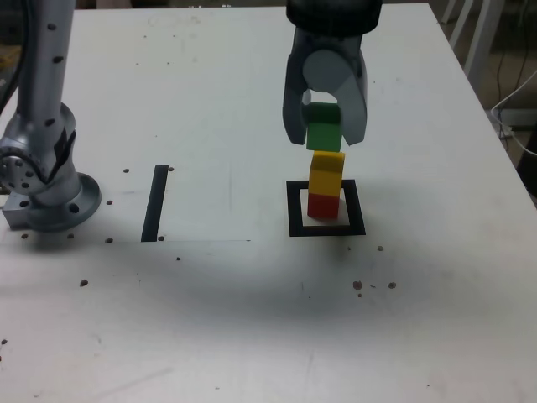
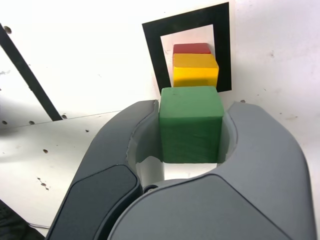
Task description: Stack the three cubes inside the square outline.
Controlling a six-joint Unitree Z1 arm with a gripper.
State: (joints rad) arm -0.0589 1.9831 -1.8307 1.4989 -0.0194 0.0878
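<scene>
The gripper (image 1: 325,126) hangs over the white surface (image 1: 210,101) with the green cube (image 1: 323,129) clamped between its grey fingers (image 1: 294,105). The wrist view makes the grip plain: both curved fingers (image 2: 262,150) press the cube's (image 2: 191,124) opposite sides, drawn in as narrow as the block allows.

Below it, the square outline (image 1: 327,228) of black tape sits toward the exterior view's right, and inside it the red cube (image 1: 323,205) rests on the white centre with the yellow cube (image 1: 326,171) on top. The yellow one looks a touch askew on the red, overhanging slightly toward the exterior view's right. In the wrist view that little tower shows just past the green cube's top edge, yellow (image 2: 195,69) in front, only a sliver of red (image 2: 191,48) behind it, the outline (image 2: 153,50) framing both.

The green cube is right above the yellow one. From the exterior view its bottom edge sits at the yellow cube's top edge; whether the two touch or a thin gap remains I cannot tell at this angle. It seems offset a little toward the exterior view's left of the stack.

Off to the exterior view's left, a straight black tape strip (image 1: 155,203) lies on the surface, well apart from the outline, and the arm's silver base (image 1: 46,180) stands at the far left edge. Small dark specks (image 1: 373,285) dot the surface near the outline.
</scene>
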